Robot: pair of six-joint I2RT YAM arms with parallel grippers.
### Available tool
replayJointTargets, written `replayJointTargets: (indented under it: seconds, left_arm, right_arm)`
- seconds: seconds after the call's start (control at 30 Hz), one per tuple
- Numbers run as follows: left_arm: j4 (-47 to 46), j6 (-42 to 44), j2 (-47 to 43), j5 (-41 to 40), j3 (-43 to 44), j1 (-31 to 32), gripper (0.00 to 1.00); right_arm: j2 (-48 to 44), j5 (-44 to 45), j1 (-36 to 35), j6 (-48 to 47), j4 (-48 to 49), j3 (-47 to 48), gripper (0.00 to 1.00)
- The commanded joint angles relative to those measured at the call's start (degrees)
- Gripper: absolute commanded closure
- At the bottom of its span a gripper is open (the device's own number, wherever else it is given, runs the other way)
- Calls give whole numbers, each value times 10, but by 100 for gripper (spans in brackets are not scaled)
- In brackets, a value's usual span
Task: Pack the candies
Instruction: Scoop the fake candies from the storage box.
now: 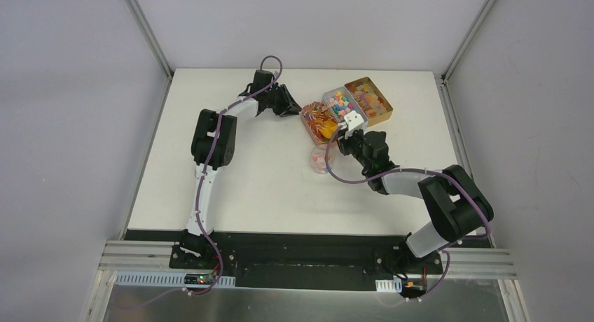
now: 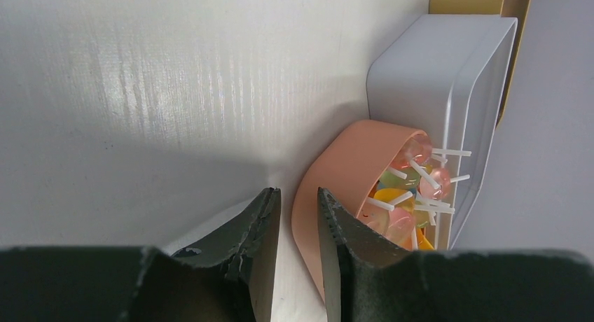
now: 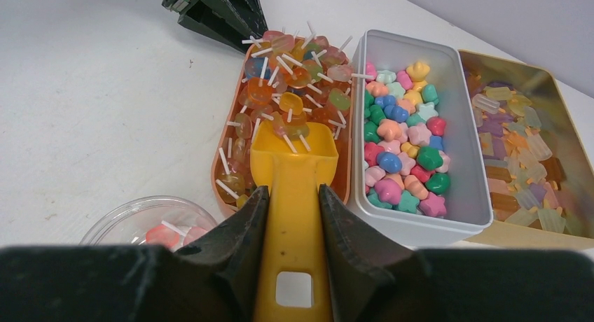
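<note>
The candies (image 3: 399,140), small star and round sweets in mixed colours, fill a white bin (image 3: 420,227), also seen from above (image 1: 338,101). My right gripper (image 3: 293,189) is shut on the handle of the orange-yellow scoop (image 3: 294,161). The scoop head lies in an orange tray (image 3: 218,169) among lollipops (image 3: 294,77), just left of the white bin. My left gripper (image 2: 298,192) is at the tray's far left corner (image 2: 350,161), jaws a little apart, with the table showing between them. From above, the left gripper (image 1: 293,105) touches the tray's left end.
A gold tin (image 3: 532,70) of pale wrapped sweets stands right of the white bin. A clear round container (image 3: 140,213) holding a few lollipops sits on the table near the tray's near left corner, also visible from above (image 1: 319,159).
</note>
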State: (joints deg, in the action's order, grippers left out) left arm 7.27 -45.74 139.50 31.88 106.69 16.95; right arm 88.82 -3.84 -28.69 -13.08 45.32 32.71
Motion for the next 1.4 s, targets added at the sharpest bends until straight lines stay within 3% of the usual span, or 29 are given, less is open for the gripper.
replayJointTargets:
  seconds: [0.0,0.47,0.9,1.37]
  left_arm:
    - [-29,-9,-3,36,12,24,73]
    - [-28,-6,-6,35,11,25,73]
    - [-16,1,-3,30,18,24,73]
    - [16,28,-27,17,29,13,72]
  right_arm:
    - [13,-5,0,15,80,-8,100]
    - [45,-9,1,21,144,-21,100]
    - [82,-17,5,27,260,-49,100]
    - [71,-26,16,30,318,-70,100]
